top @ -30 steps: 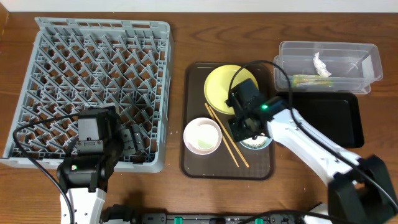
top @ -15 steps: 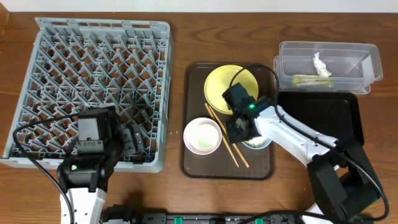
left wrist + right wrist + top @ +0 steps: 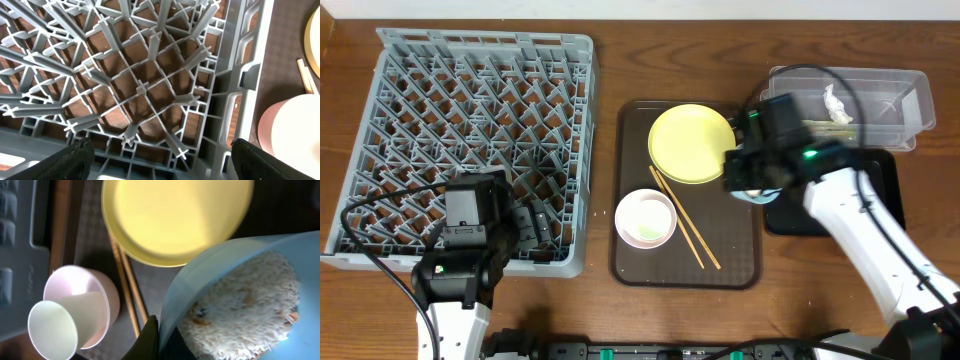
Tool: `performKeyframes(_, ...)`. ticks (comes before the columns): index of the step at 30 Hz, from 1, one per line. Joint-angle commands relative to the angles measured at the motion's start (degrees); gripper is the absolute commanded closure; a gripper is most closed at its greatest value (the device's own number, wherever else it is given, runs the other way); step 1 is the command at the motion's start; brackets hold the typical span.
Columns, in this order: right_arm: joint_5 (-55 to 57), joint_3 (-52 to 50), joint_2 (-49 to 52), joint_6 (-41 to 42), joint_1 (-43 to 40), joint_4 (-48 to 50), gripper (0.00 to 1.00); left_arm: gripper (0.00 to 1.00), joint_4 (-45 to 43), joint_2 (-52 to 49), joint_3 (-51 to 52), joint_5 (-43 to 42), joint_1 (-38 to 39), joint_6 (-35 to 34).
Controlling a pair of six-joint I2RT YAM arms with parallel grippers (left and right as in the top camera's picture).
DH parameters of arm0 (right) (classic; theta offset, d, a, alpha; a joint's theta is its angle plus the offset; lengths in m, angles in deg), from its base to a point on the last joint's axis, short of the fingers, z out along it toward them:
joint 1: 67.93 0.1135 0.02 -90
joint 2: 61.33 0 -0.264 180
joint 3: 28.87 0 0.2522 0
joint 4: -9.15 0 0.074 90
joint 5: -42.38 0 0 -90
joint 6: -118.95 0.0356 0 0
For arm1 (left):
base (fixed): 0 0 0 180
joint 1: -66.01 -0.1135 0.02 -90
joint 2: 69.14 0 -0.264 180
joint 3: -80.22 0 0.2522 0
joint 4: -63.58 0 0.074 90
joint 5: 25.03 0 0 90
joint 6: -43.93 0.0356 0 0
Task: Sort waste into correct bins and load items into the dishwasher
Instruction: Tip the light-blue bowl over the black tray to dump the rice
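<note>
My right claw (image 3: pixel 159 339) is clamped on the rim of the light blue bowl (image 3: pixel 200 275), up by the black tray (image 3: pixel 870 190). Rice crumbs (image 3: pixel 245 310) sit inside. I think I tip them in there next, slowly. My left claw (image 3: pixel 165 157) hangs wide apart over the rack (image 3: pixel 150 85).

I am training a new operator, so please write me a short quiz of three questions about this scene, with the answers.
1. True or false: the right hand grips the light blue bowl.
2. What lies in the clear tub? A) tissue and wrapper B) a spoon C) a fork
3. Fill in: the chopsticks lie on the brown ____.
Key: 1 true; 2 A; 3 tray.
</note>
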Motion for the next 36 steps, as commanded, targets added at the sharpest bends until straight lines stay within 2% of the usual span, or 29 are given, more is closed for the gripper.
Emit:
performKeyframes(1, -12.76, 0.44, 1.16, -5.66, -7.65, -0.83, 0.99, 0.11, 0.02, 0.04, -1.22, -0.13, -0.28, -0.33)
performKeyframes(7, -26.36, -0.85, 4.66, -11.50, -18.34, -0.94, 0.99, 0.11, 0.02, 0.04, -1.22, -0.15, -0.31, -0.33)
performKeyframes(16, -42.95, -2.49, 12.59, -17.59, -29.33, -0.26, 0.99, 0.11, 0.02, 0.04, -1.22, -0.15, -0.28, -0.33)
performKeyframes(23, -55.65, -2.49, 18.43, -18.49, -36.70, 2.56, 0.99, 0.11, 0.02, 0.04, -1.22, -0.15, -0.28, -0.33)
performKeyframes(36, -74.10, -2.49, 18.80, -19.10, -46.56, 4.22, 0.99, 0.11, 0.02, 0.04, -1.22, -0.15, -0.28, -0.33)
